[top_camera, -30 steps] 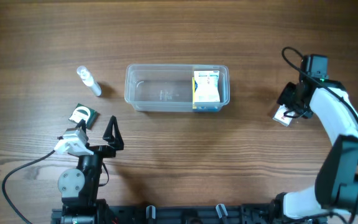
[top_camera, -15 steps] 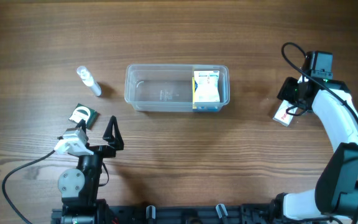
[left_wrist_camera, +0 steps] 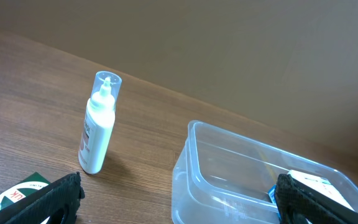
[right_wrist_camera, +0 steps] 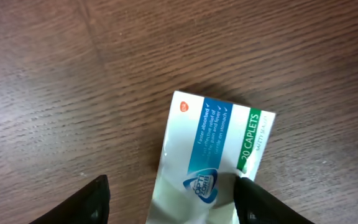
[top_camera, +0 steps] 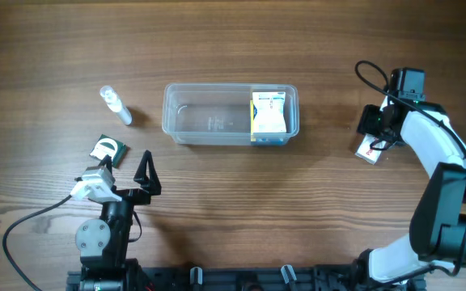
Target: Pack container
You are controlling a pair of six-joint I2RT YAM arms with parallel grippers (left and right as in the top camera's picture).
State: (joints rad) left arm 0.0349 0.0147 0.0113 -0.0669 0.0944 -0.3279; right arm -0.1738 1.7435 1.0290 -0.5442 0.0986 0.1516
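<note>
Centring matters: right gripper [right_wrist_camera: 176, 202], jaws spread over the caplet box [right_wrist_camera: 213, 146] right of the container [top_camera: 168, 113], should straddle its narrow width squarely before closing; left gripper [left_wrist_camera: 185, 199] hangs wide open.

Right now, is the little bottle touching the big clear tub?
Apart. The overhead view shows bare table between the bottle and the tub.

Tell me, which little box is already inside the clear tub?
The white box with the yellow edge, at the tub's right end. The dark green box and the white-and-blue caplets box lie out on the table.
</note>
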